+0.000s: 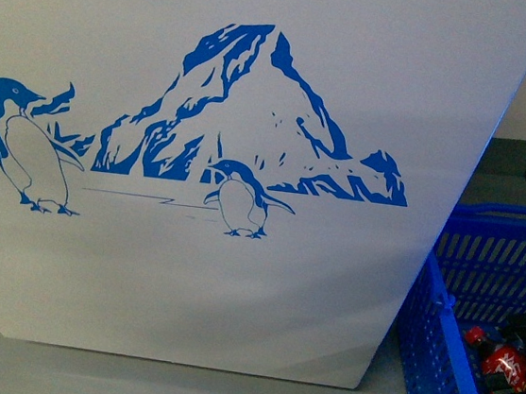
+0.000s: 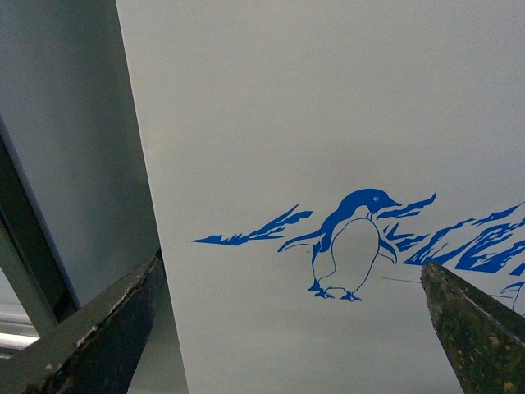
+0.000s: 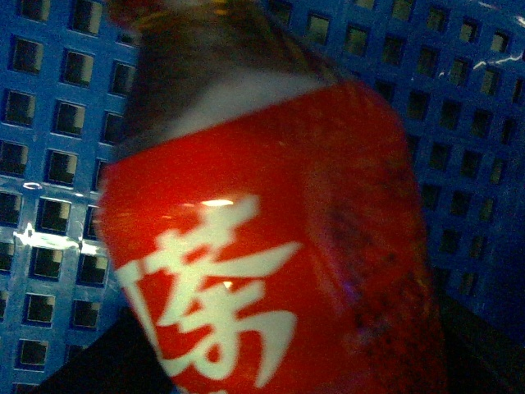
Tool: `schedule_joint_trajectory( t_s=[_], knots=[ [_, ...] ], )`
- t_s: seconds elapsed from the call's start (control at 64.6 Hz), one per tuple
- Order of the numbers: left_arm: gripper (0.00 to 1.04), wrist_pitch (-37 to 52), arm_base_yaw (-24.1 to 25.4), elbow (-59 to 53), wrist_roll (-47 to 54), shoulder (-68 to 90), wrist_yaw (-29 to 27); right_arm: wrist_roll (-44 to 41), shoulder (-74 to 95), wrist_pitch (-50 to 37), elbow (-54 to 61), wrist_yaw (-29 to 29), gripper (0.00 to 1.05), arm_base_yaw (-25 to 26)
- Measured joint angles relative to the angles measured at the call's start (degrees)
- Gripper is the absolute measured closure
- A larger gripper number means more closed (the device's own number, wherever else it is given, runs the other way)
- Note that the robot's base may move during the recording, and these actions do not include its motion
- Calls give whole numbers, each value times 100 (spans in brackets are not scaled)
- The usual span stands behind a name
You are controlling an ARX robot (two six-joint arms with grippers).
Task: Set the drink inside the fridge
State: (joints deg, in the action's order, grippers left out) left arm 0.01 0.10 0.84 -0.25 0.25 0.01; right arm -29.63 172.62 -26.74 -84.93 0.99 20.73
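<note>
**Drink in the basket at the right claw, fridge not yet reached**

The drink (image 3: 271,246) was seen very close to the right claw (image 1: 519,371), its red label filling the right wrist view. Whether that claw was closed on it could not be told. The left claw (image 2: 289,275) was spread wide and empty, facing the penguin panel. The bottle lay in the blue basket (image 1: 439,322), just beside the front corner of the fridge (image 1: 259,63). A firm hold across the labelled body was judged necessary before any lift, since a smooth round bottle could slip or roll. It would best be raised straight up, clear of the basket wall, then carried high over the fridge front, whose lid was out of view.
</note>
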Motion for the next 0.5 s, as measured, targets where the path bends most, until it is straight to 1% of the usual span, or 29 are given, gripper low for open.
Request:
schedule_joint_trajectory(
  t_s=[0.248,0.356,0.496],
  knots=[
    [8,0,0,0,0,0,-2,101,-278,-160,407,13,59,46],
    [8,0,0,0,0,0,-2,208,-542,-258,697,37,63,74],
    [8,0,0,0,0,0,-2,378,-1196,-448,1241,186,65,146]
  ],
)
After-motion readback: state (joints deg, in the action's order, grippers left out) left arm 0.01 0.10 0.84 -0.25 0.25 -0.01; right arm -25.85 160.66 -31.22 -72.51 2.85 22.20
